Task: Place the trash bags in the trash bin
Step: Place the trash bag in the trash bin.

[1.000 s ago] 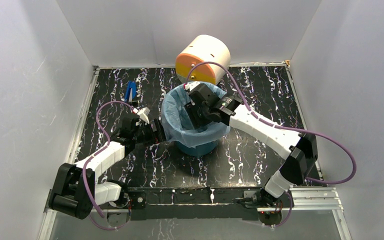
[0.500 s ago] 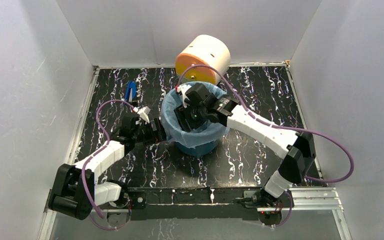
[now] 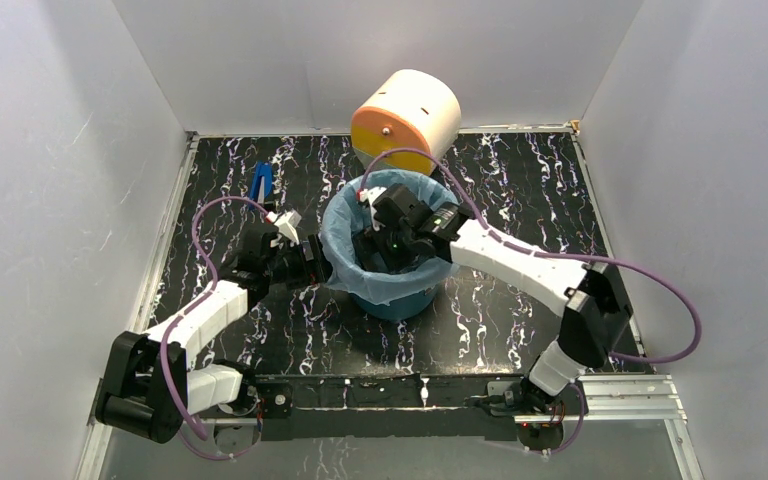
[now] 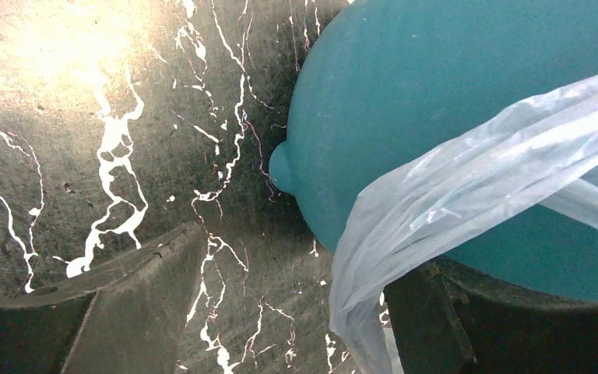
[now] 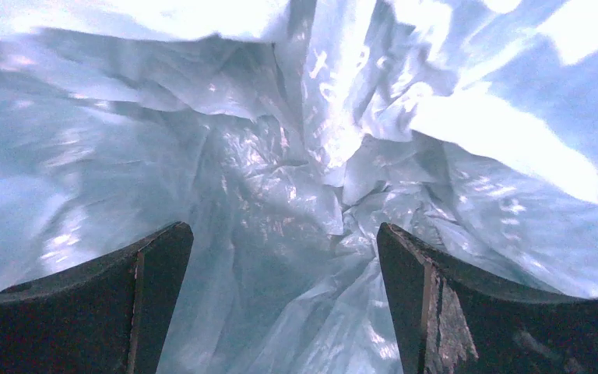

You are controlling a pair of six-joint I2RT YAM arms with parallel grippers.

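The teal trash bin (image 3: 400, 300) stands mid-table, lined with the light-blue trash bag (image 3: 345, 255), whose edge is folded out over the rim. My right gripper (image 3: 380, 248) reaches down inside the lined bin. In the right wrist view it (image 5: 284, 300) stands wide open with only crumpled bag (image 5: 311, 156) ahead and nothing pinched. My left gripper (image 3: 317, 262) sits low against the bin's left side. In the left wrist view it (image 4: 296, 312) is open, the bin wall (image 4: 452, 93) is just ahead, and a hanging strip of bag (image 4: 436, 202) falls beside the right finger (image 4: 436, 327).
A cream-and-orange drum (image 3: 407, 118) lies right behind the bin. A small blue tool (image 3: 260, 182) rests at the back left. White walls close in the black marbled table (image 3: 520, 190) on three sides, and a metal rail (image 3: 610, 395) runs along the near edge.
My right gripper has sunk a little deeper inside the lined bin, and its jaws have spread wide. The left arm has barely moved.
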